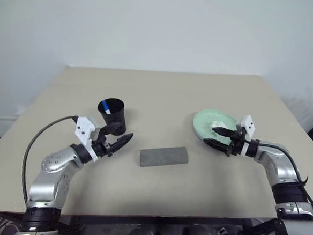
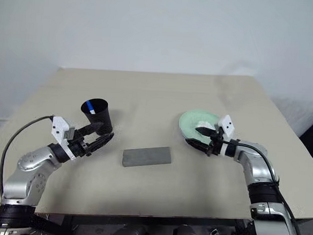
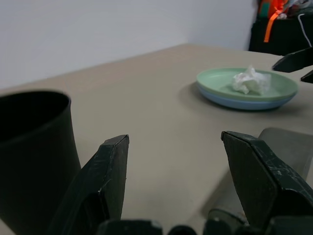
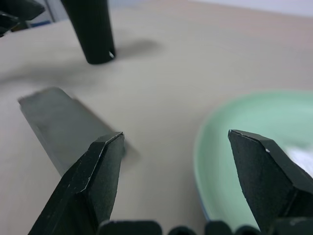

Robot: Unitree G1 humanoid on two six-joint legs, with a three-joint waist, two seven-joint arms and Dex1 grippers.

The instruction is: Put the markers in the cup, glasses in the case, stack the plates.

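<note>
You have the beige table (image 1: 163, 94) under both arms, and everything else lies on it. The largest thing on it is the stack of plates (image 1: 214, 125): the mint green plate sits on top of the light blue one, whose edge shows beneath it in the left wrist view. That stack is right at your right gripper (image 1: 222, 140), whose fingers reach over the near rim of the green plate. A crumpled white tissue (image 1: 218, 124) lies in the green plate, just past those fingertips. Your right gripper stands wide open and has hold of nothing; through its wrist view you see bare table and plate rim between the two black fingers.

Next in size, the grey case (image 1: 164, 156) lies flat and closed between your two grippers, nearer to you than the cup, just to the right of your left gripper (image 1: 121, 137) and well to the left of the right one.

The black cup (image 1: 112, 116) stands upright just beyond your left gripper, so close that the upper finger looks to be against its wall, though contact is not certain. Your left gripper is also wide open and empty, pointing toward the case.

Smallest, a marker with a blue cap (image 1: 107, 108) stands inside the cup, leaning on the inner wall.
</note>
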